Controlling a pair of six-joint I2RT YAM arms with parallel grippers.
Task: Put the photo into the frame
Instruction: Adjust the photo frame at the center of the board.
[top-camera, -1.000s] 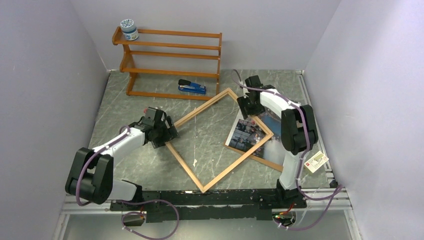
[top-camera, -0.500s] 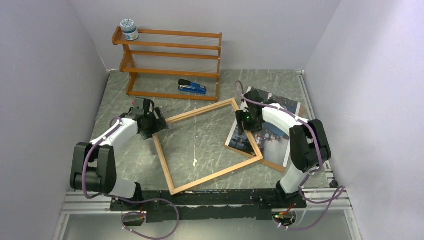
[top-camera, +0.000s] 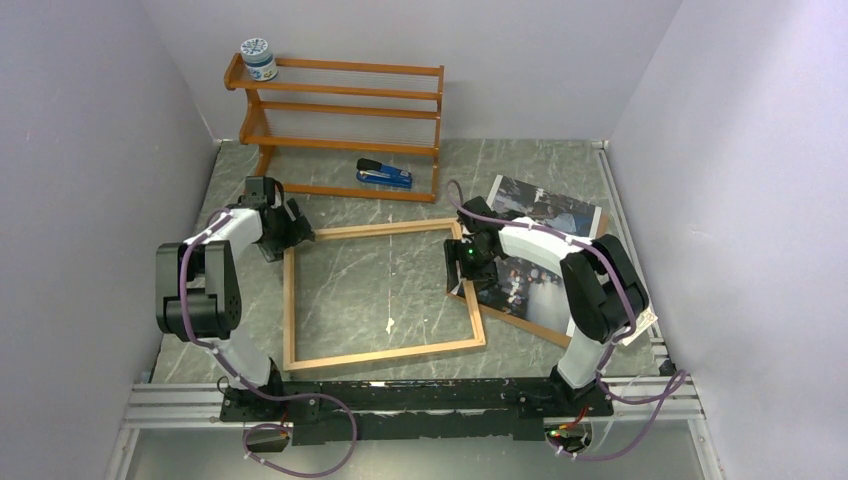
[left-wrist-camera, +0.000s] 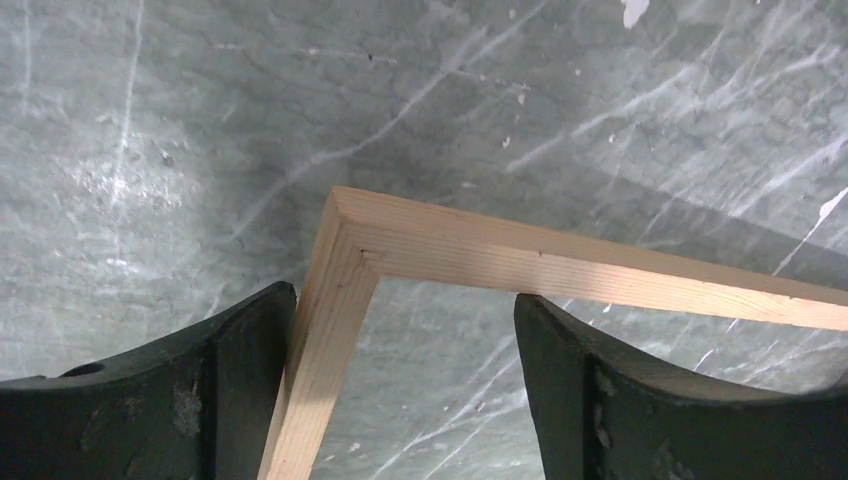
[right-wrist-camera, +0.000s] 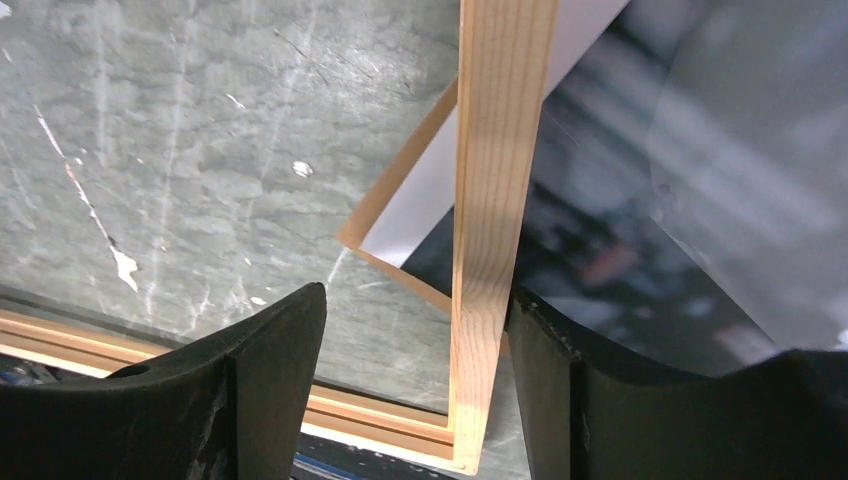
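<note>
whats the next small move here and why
Probably nudge the frame leftward: its right rail lies over the left edge of the photo, and the left gripper and right gripper straddle its rails, fingers open, ready to push.

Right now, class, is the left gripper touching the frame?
Touching. In the left wrist view, one finger of the left gripper sits flush against the outer edge of the frame, with no gap.
</note>
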